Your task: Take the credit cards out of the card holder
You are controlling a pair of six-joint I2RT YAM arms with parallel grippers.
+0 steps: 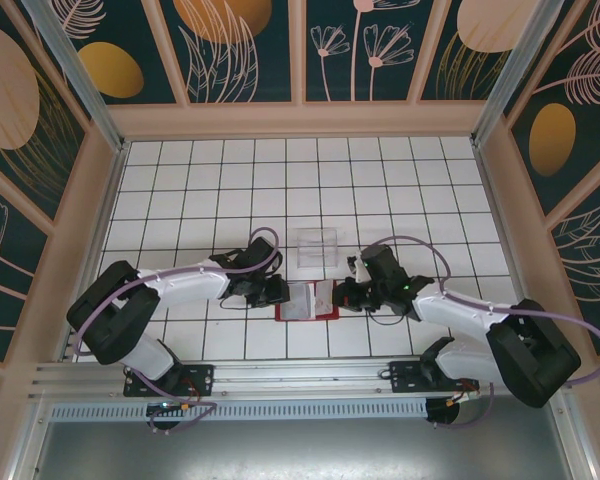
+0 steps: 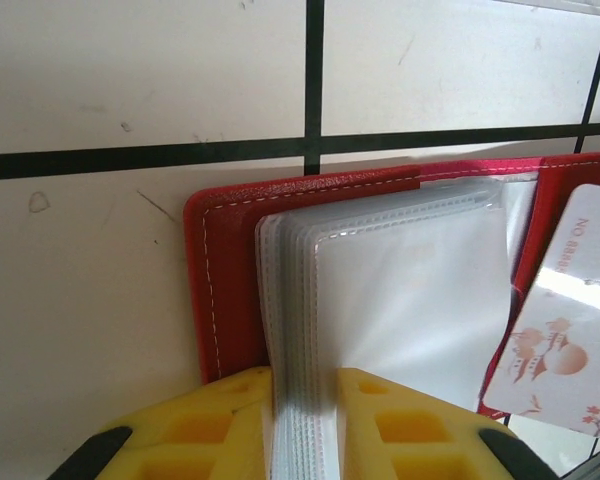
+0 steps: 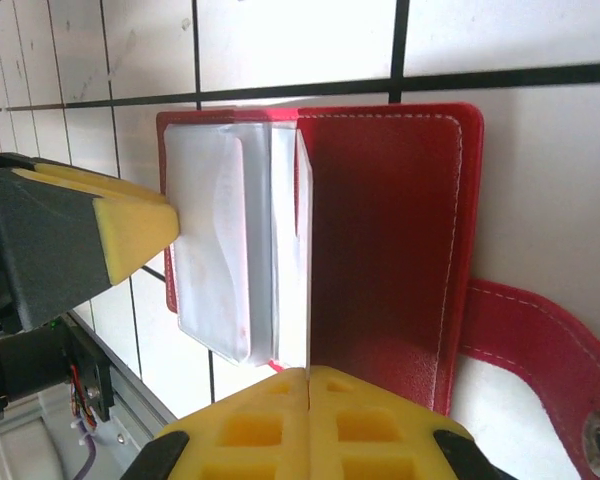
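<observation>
The red card holder (image 1: 306,316) lies open on the white grid table, its clear plastic sleeves fanned up from the left cover (image 2: 230,290). My left gripper (image 2: 303,382) is shut on the edge of that sleeve stack (image 2: 400,300), at the holder's left side (image 1: 278,290). My right gripper (image 3: 309,372) is shut on a thin pale credit card (image 3: 303,240) seen edge-on, standing over the right cover (image 3: 390,240). From the left wrist this card (image 2: 565,320) shows a red peach print and a number. The red closing tab (image 3: 540,340) lies flat to the right.
A clear square plastic tray (image 1: 315,250) stands just behind the holder. The left gripper's yellow finger (image 3: 130,225) sits close beside the sleeves in the right wrist view. Wooden walls ring the table; the metal rail (image 1: 280,385) runs along the near edge.
</observation>
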